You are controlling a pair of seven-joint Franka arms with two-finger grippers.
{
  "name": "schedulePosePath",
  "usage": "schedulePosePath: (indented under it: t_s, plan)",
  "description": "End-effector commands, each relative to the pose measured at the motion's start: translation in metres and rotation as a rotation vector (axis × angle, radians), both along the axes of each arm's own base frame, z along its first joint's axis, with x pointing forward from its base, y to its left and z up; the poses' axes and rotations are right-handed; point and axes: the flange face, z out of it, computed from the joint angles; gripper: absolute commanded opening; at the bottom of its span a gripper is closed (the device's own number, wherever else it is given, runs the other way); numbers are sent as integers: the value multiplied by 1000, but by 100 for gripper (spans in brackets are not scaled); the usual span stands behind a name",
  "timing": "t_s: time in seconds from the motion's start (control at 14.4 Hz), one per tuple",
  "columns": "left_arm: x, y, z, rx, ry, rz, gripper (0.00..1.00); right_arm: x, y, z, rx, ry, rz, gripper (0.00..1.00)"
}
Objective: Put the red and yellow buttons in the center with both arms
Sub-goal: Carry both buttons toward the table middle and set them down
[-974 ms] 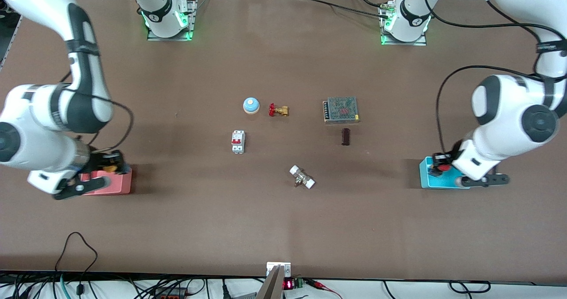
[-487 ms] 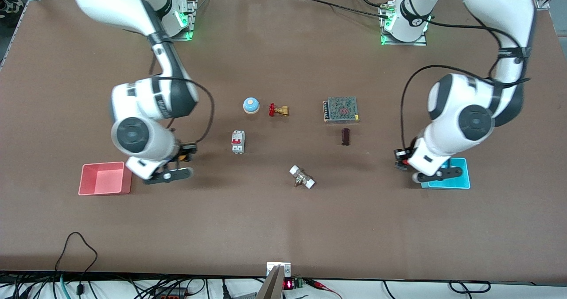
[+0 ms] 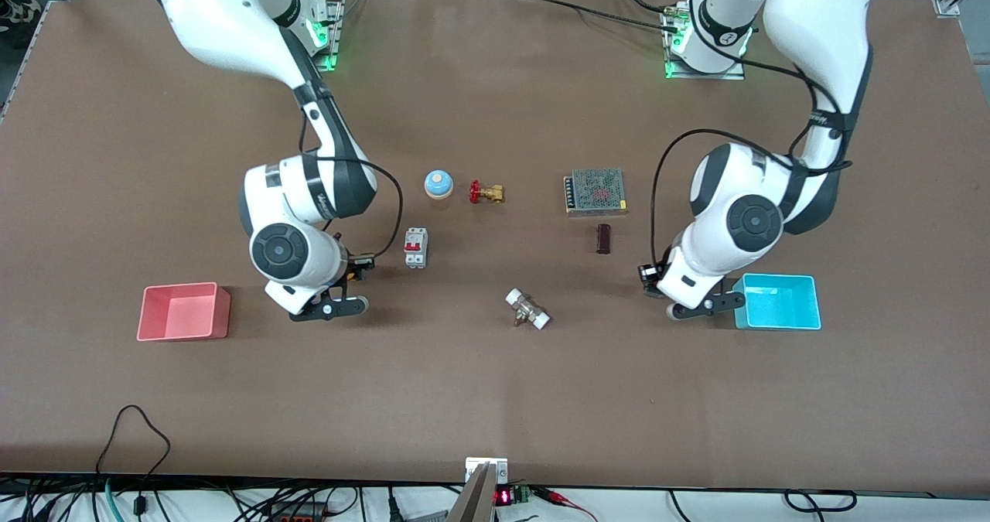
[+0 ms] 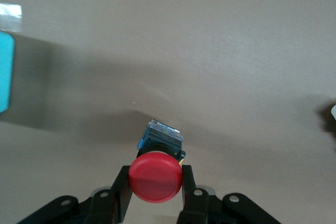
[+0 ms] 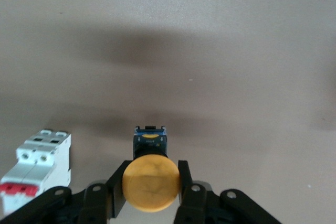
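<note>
My left gripper [image 4: 156, 176] is shut on the red button [image 4: 156, 178], its fingers clamped on the round cap, black body pointing down. In the front view this gripper [image 3: 648, 274] is over bare table between the dark block and the blue bin. My right gripper [image 5: 150, 170] is shut on the yellow button [image 5: 150, 184] in the same way. In the front view it [image 3: 360, 265] is over the table beside the circuit breaker, toward the right arm's end. Both buttons are held above the brown table [image 3: 495, 383].
A red bin [image 3: 184, 311] and a blue bin [image 3: 776, 301] stand toward the two ends. In the middle lie a circuit breaker [image 3: 415, 247], a blue bell [image 3: 438, 183], a brass valve [image 3: 486, 192], a mesh power supply [image 3: 595, 191], a dark block [image 3: 603, 238] and a white-ended fitting [image 3: 527, 308].
Both arms have swung from over their bins toward the middle of the table, each carrying its button. The bins now stand uncovered.
</note>
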Motion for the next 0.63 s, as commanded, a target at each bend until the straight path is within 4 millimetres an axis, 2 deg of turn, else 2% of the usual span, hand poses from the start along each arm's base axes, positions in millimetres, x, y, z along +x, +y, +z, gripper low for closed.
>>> schedulePosePath:
  t_s: [0.0,0.21,0.56]
  plan:
    - [-2,-13,-13,-33,1,31,24,-1,0,-7,5,-6,-14,26]
    - [-6,-25,-29,-32,6,37,24,-3,0,-22,-4,12,-15,29]
    - [-9,-30,-39,-32,21,31,39,-6,-2,-40,-17,33,-21,31]
